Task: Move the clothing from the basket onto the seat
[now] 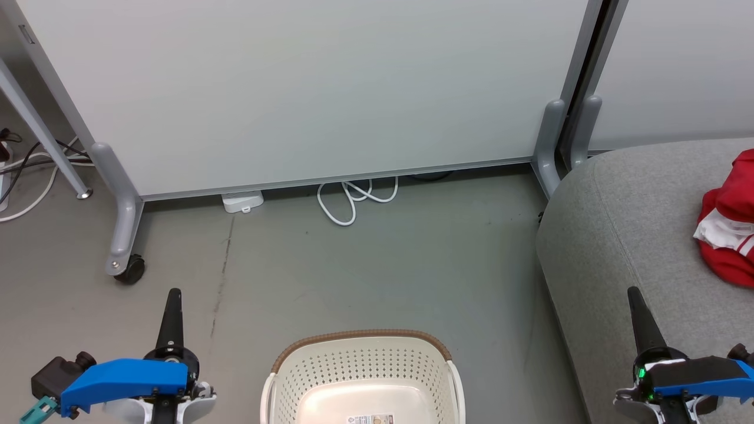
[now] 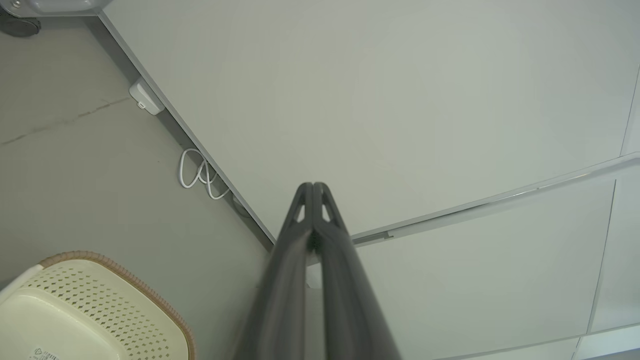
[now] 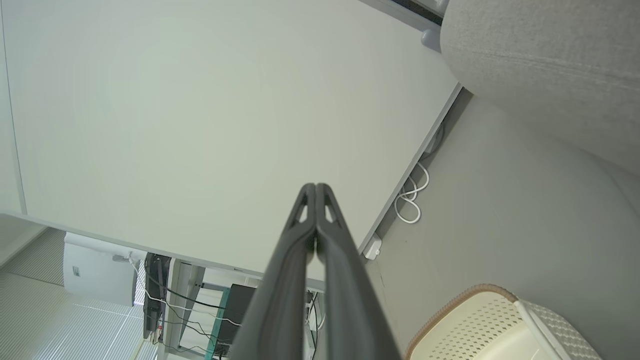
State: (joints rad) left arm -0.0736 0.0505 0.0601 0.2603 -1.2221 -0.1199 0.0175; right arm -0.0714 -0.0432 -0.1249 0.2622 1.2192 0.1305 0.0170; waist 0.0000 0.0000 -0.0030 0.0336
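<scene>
The cream basket (image 1: 362, 377) with its brown rim stands on the floor at the bottom centre, and the part of its inside that shows holds nothing. It also appears at the lower left as the basket (image 2: 85, 305) and at the lower right as the basket (image 3: 500, 325) in the wrist views. Red and white clothing (image 1: 730, 221) lies on the grey seat (image 1: 630, 235) at the right edge. My left gripper (image 1: 174, 292) is shut, left of the basket, fingers (image 2: 313, 186) pressed together. My right gripper (image 1: 633, 290) is shut above the seat's front, holding nothing, its fingers (image 3: 316, 186) together.
A pale wheeled partition (image 1: 306, 88) stands behind the floor area, with a castor foot (image 1: 126, 268) at the left. A coiled white cable (image 1: 353, 197) and a small white box (image 1: 242, 201) lie at its base. More cables (image 1: 29, 171) trail at far left.
</scene>
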